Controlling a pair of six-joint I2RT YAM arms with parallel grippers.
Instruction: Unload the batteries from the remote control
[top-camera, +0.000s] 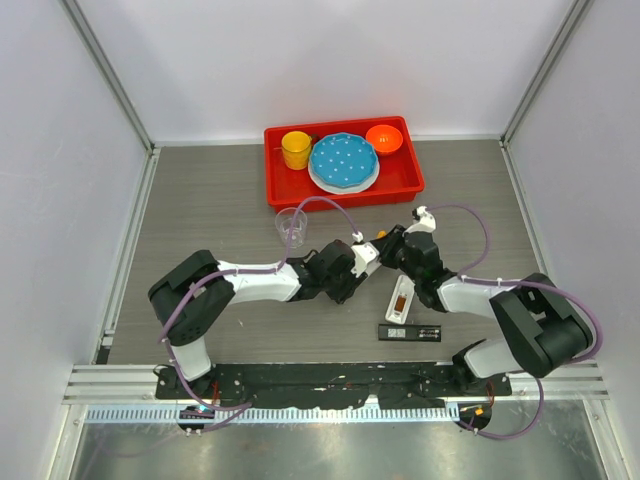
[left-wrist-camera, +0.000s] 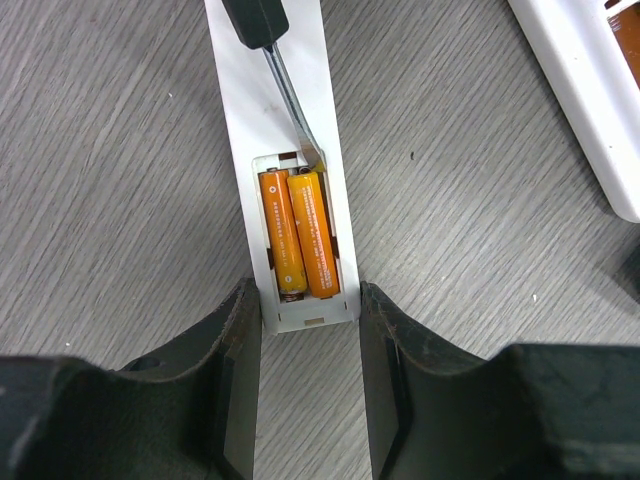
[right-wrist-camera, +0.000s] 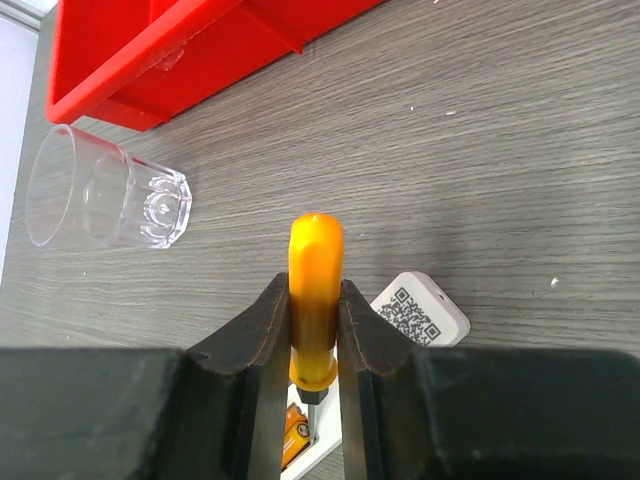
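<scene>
Batteries (left-wrist-camera: 297, 232), two orange ones, lay in the open bay of the remote control (left-wrist-camera: 250, 120). Your left gripper (left-wrist-camera: 305, 390) clamped its sides at 6 o'clock. Your right gripper (right-wrist-camera: 314, 320) pinched the screwdriver (right-wrist-camera: 316, 265), tip at the bay's 12 o'clock edge. The right wrist view, unlike the left, showed bare table out to the glass (right-wrist-camera: 95, 195) at 10 o'clock.

Left end effector (left-wrist-camera: 307, 305), right end effector (right-wrist-camera: 313, 295): clamped.

Two batteries (left-wrist-camera: 300, 235) lie side by side in the open compartment of the remote control (left-wrist-camera: 240, 110) on the worktop (left-wrist-camera: 100, 200). The fingers (left-wrist-camera: 225, 390) of the left gripper (left-wrist-camera: 308, 350) stand against either side of its near end. The tip of the screwdriver (left-wrist-camera: 288, 95) sits at the compartment's far end. A second remote (left-wrist-camera: 585, 95) lies nearby, apart. At the back, a tray (top-camera: 290, 198) holds a cup (top-camera: 296, 149), plate (top-camera: 343, 163) and bowl (top-camera: 383, 138). A glass (top-camera: 291, 226) stands before its left end.
</scene>
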